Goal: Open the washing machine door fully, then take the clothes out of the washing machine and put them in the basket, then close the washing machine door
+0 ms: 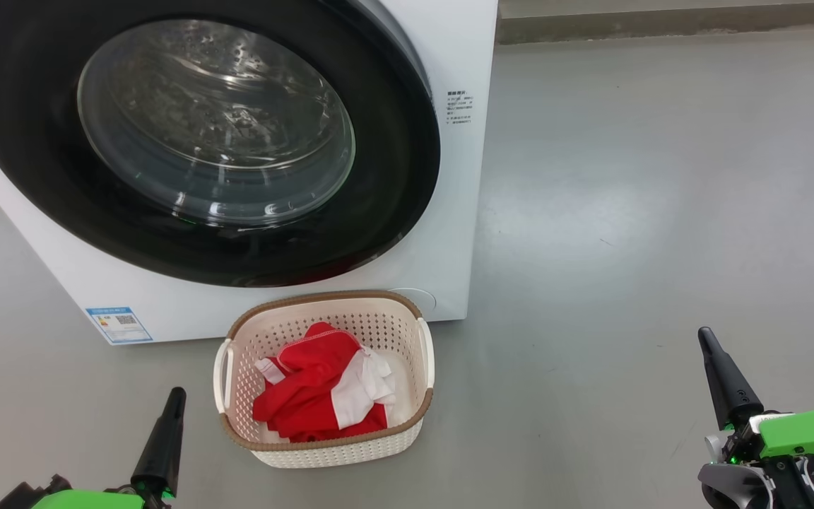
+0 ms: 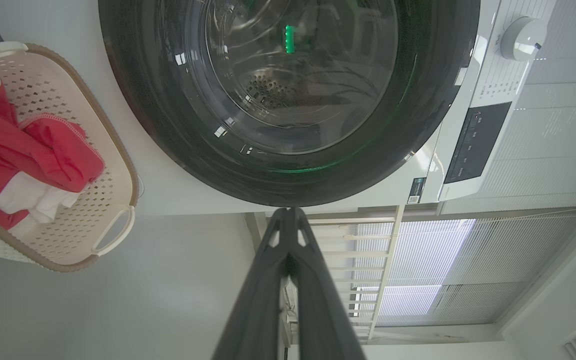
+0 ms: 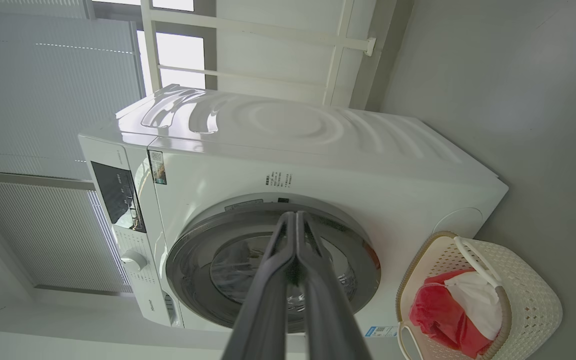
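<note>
Seeing the clothes (image 1: 308, 396) piled inside the basket (image 1: 329, 456), the washing machine (image 1: 463, 212) just behind it, the washing machine door (image 1: 25, 177) closed. Left pincer (image 1: 177, 392) and right pincer (image 1: 705, 334) flanking the basket, both pinched together, empty.

Front of washing machine (image 1: 465, 212): closed off by round door (image 1: 18, 162), shut flush against it; no way in. Ground just below door: taken up by basket (image 1: 329, 452), set close against machine base, open-topped, part filled with clothes (image 1: 308, 399); reachable from above. Floor (image 1: 661, 212) right of machine and basket: left open for passage.
</note>
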